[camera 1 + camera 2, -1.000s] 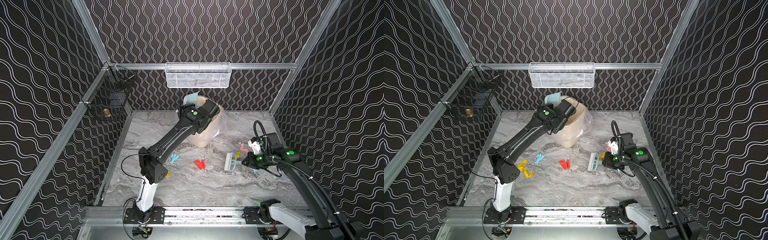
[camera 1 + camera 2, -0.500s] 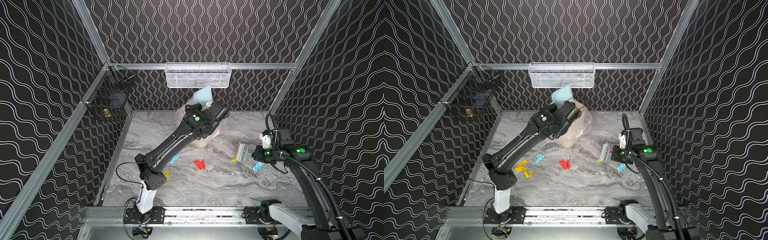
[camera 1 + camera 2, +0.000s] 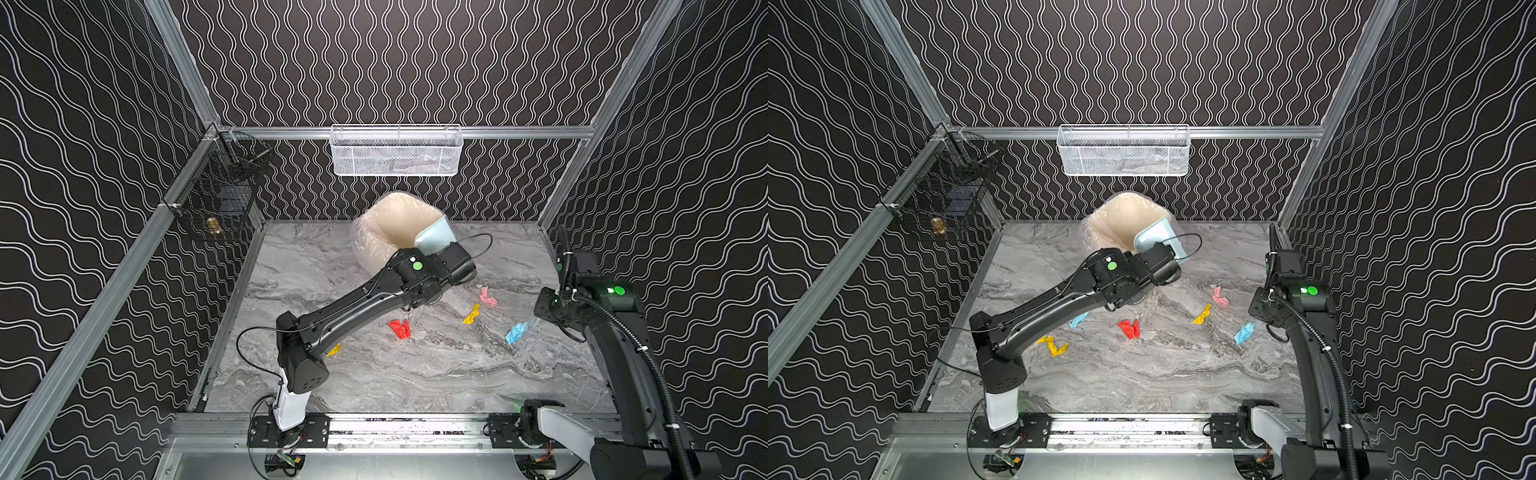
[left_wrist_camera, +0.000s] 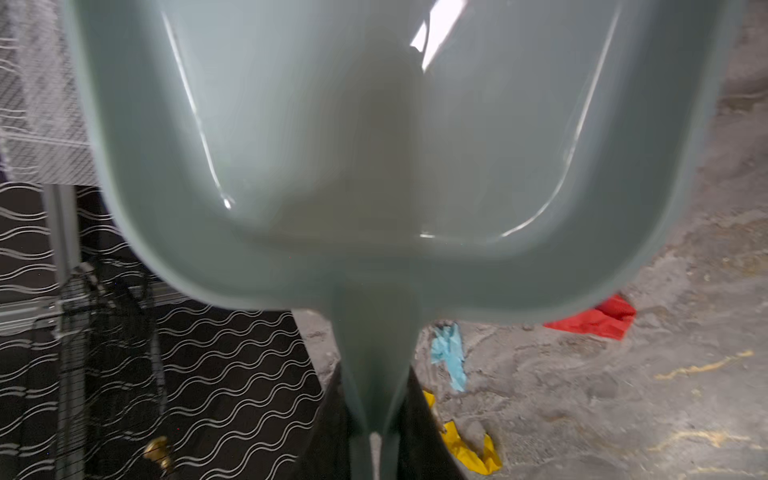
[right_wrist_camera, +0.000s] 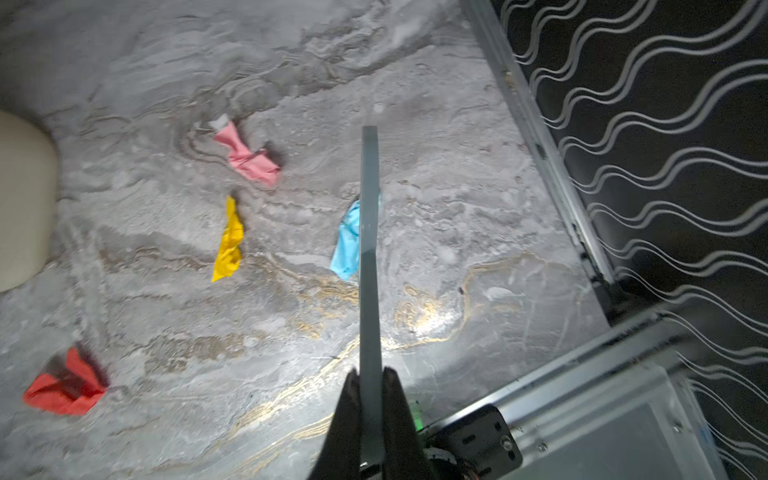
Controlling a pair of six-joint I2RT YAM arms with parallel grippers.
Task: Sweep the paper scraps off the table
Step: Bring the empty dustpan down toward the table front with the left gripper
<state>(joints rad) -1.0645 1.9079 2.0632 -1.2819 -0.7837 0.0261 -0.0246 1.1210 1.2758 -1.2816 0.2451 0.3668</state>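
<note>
Left claw [image 4: 376,440] clamped on pan [image 4: 374,145] handle, right claw [image 5: 370,399] clamped on brush [image 5: 369,249] handle.
Pan raised at bin [image 3: 386,216] rim, no paper seen in it. Brush by blue scrap [image 5: 347,243], contact unclear. Visible scraps [image 3: 400,328] loose on table [image 3: 415,374]: pink [image 5: 249,156] and yellow [image 5: 228,241] near blue, red [image 5: 66,384] mid-table, two more by left arm. Likely feather-light, soft, skittish: no pinching, push from wall side with bristles, low and slow.

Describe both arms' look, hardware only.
Both arms are black, angular links on white base segments. Left arm and right arm each carry a round green light near the wrist. Thin black cable loops off the left; a corrugated black hose with white ties runs along the right. Fingers are black.
</note>
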